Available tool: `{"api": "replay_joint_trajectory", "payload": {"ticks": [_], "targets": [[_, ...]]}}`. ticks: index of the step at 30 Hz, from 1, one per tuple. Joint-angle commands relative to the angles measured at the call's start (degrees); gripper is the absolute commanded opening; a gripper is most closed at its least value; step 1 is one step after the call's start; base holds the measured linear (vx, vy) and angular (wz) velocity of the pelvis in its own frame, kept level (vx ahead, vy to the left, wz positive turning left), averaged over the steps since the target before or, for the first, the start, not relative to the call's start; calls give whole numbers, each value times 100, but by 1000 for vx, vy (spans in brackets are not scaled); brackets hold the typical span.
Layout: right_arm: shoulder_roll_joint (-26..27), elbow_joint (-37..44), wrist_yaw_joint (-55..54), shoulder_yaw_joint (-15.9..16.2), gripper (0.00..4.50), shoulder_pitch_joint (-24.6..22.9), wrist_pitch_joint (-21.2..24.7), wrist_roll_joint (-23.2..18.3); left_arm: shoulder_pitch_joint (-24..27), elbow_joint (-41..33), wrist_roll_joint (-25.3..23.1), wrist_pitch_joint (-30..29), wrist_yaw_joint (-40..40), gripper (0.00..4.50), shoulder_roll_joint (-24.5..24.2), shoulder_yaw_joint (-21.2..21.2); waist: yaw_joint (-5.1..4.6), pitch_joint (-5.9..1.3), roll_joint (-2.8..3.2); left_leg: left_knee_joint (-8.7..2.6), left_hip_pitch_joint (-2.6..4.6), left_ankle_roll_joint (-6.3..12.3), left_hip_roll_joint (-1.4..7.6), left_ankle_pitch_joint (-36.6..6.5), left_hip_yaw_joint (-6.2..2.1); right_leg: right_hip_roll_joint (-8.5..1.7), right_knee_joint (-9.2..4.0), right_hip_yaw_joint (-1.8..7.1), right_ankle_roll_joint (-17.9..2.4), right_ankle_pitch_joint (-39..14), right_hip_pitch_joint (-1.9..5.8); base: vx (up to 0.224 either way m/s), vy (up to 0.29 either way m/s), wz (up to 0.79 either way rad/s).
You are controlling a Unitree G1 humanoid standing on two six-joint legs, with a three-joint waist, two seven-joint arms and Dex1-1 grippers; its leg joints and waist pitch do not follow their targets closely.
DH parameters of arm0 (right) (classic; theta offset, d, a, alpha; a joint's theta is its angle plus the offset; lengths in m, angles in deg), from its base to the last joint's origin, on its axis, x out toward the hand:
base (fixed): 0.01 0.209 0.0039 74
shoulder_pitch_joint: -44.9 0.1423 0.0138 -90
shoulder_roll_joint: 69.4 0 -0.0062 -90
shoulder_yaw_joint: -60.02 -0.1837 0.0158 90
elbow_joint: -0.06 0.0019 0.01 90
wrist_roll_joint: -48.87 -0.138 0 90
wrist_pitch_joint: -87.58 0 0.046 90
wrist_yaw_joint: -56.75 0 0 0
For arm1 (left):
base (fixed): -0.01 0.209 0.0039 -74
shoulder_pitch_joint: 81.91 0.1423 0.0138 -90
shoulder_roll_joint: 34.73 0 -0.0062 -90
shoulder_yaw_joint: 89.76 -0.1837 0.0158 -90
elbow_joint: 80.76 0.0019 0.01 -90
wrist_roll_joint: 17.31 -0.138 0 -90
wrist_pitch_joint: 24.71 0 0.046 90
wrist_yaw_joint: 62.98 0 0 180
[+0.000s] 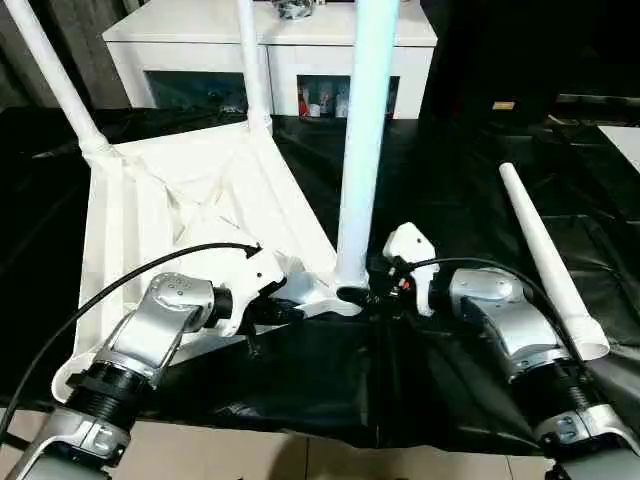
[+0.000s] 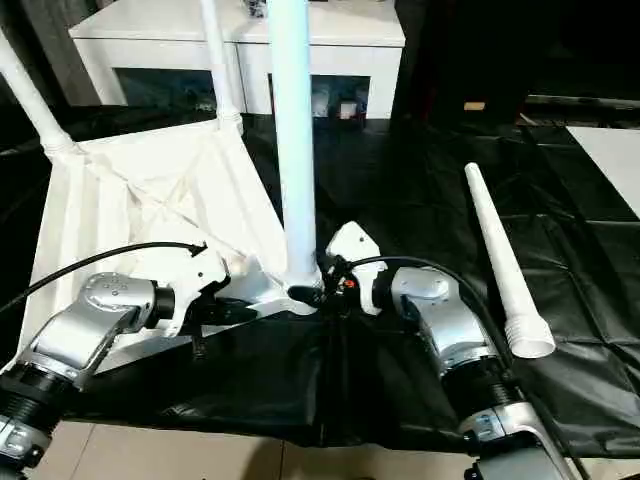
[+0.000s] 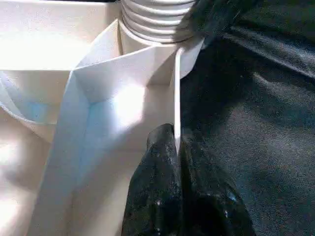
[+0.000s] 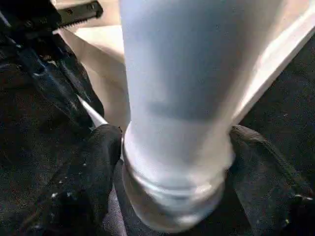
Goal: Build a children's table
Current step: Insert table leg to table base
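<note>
The children's table top (image 1: 200,200) lies upside down on the black cover, ribbed underside up. Two white legs (image 1: 60,80) (image 1: 252,65) stand in its far corner sockets. A third leg (image 1: 362,150) stands upright at the near right corner socket. My right gripper (image 1: 365,295) is shut on its ribbed base, one finger (image 4: 93,162) on each side of the tube (image 4: 177,98). My left gripper (image 1: 275,312) is shut on the top's thin rim (image 3: 176,98) just beside that corner. The fourth leg (image 1: 545,255) lies loose on the cover to the right.
A white cabinet (image 1: 200,30) with glass doors stands behind the work table. The black cover (image 1: 450,180) wrinkles across the table, and its front edge (image 1: 300,425) runs close under my forearms. A black cable (image 1: 120,280) loops over my left arm.
</note>
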Motion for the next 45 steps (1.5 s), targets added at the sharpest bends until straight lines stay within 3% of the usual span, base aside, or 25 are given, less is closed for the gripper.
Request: {"api": "replay_joint_trajectory", "payload": {"ticks": [1, 17, 27, 34, 38, 40, 42, 45], "targets": [[24, -64, -41, 134, 380, 89, -157, 102, -40, -280, 210, 60, 86, 0, 71, 47, 15, -389, -1, -360, 33, 350, 73, -769, 25, -236, -250, 153, -1578, -273, 377, 0, 0, 0], [100, -199, -7, 84, 380, 168, -239, 36, -20, -286, 203, 28, 108, 0, 49, 68, 45, -402, -5, -342, 33, 398, 67, -708, 27, -237, -229, 150, -1593, -185, 393, 0, 0, 0], [53, -171, 67, 59, 281, 147, -230, -11, 15, -306, 222, 6, 176, 0, 0, 65, 57, -404, -1, -338, 34, 403, 72, -720, 25, -237, -222, 146, -1600, -198, 394, 0, 0, 0], [90, -199, 46, 58, 274, 147, -225, -16, 13, -293, 216, -7, 192, 0, 0, 76, 55, -396, 0, -340, 38, 366, 72, -804, 23, -236, -230, 147, -1578, -330, 383, 0, 0, 0], [301, -399, -567, -107, 274, 168, -136, 66, 35, -287, 260, -180, -48, 0, 136, 188, 41, -382, 2, -347, 35, 290, 69, -900, 26, -244, -247, 155, -1551, -492, 373, 0, 0, 0], [634, -596, -1462, -321, 274, 153, 35, 144, -31, -87, 100, -359, -678, 0, 400, 292, -3, -370, -15, -363, 12, 199, 59, -950, 14, -242, -252, 153, -1503, -650, 383, 0, 0, 0], [864, -736, -2085, -460, 274, 156, 114, 201, -115, 108, 2, -456, -1191, 0, 627, 410, -51, -348, -14, -376, 37, 79, 46, -1158, 14, -243, -318, 161, -1340, -1189, 358, 0, 0, 0], [1334, -1080, -3417, -798, 274, 209, 392, 255, -309, 437, -71, -874, -2218, 0, 1128, 728, -85, -335, -27, -384, 41, -7, 24, -1221, 17, -239, -373, 168, -1193, -1571, 335, 0, 0, 0]]}}
